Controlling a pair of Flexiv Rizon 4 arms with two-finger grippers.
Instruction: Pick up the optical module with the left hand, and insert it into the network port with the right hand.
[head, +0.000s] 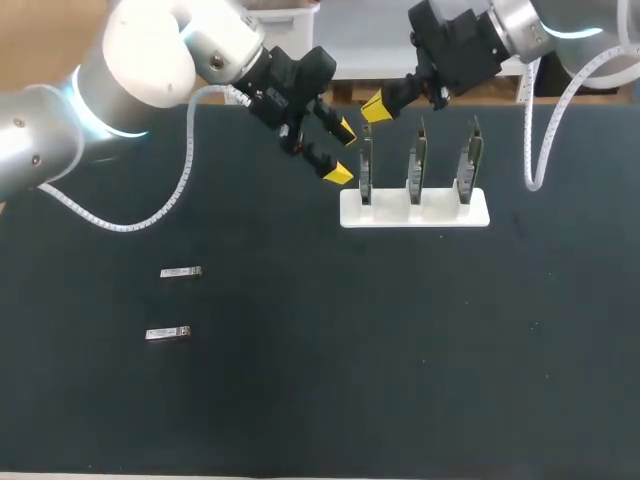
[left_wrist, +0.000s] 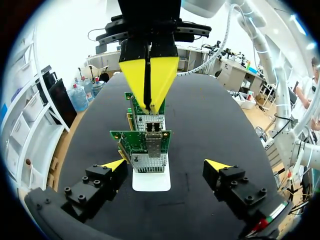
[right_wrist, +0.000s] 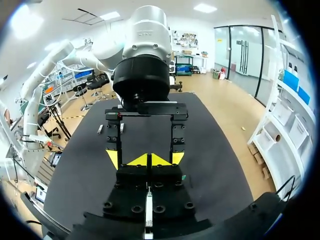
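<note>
L jaws wide open, empty; R jaws pinched shut over green PCB (left_wrist: 125, 136) in white rack (head: 440, 215).

Black table (head: 320, 400) (matte top)

bright, even light falls from overhead; the dark counter (head: 320, 400) reads matte; the white left arm (head: 150, 50) shell glares.

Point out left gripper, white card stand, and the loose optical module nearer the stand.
left gripper (head: 342, 152), head view, midway between its yellow tips.
white card stand (head: 440, 216), head view, front edge of its base.
optical module (head: 181, 272), head view, middle of its body.
</note>
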